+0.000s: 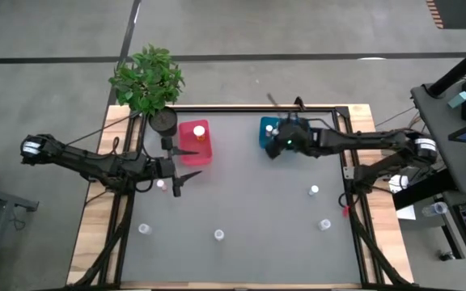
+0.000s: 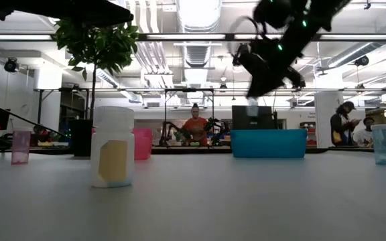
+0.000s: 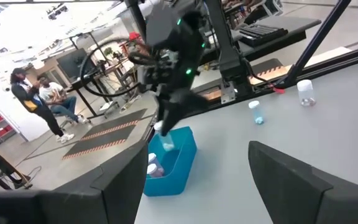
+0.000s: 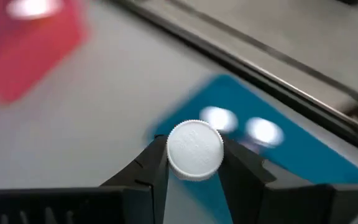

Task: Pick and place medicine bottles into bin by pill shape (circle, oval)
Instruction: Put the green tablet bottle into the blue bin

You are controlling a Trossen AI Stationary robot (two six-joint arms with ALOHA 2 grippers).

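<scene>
My right gripper (image 4: 194, 167) is shut on a white-capped medicine bottle (image 4: 194, 148) over the teal-blue bin (image 1: 267, 133). In the low view the gripper (image 2: 253, 94) hangs well above the bin (image 2: 268, 143). Two white-capped bottles (image 4: 216, 118) stand inside the teal bin. The pink-red bin (image 1: 195, 145) holds one bottle (image 1: 199, 132). My left gripper (image 1: 186, 166) is open and empty just in front of the pink-red bin, with a pinkish bottle (image 1: 161, 185) standing on the table beside it. Several more bottles stand upright near the table's near edge and right side. My right gripper pinches the bottle between its two fingers (image 4: 157, 168), at the bottle's top just under the white cap (image 4: 174, 163). The fingers come from the right, slanting down. The bottle is upright and lifted clear, its body (image 2: 252, 106) showing below the fingers above the teal bin.
A potted plant (image 1: 148, 81) with a dark round pot (image 1: 163, 121) stands at the far left, beside the pink-red bin. Loose bottles stand on the table (image 1: 144, 229), (image 1: 218, 234), (image 1: 324, 225), (image 1: 314, 191). People show in the room beyond the table.
</scene>
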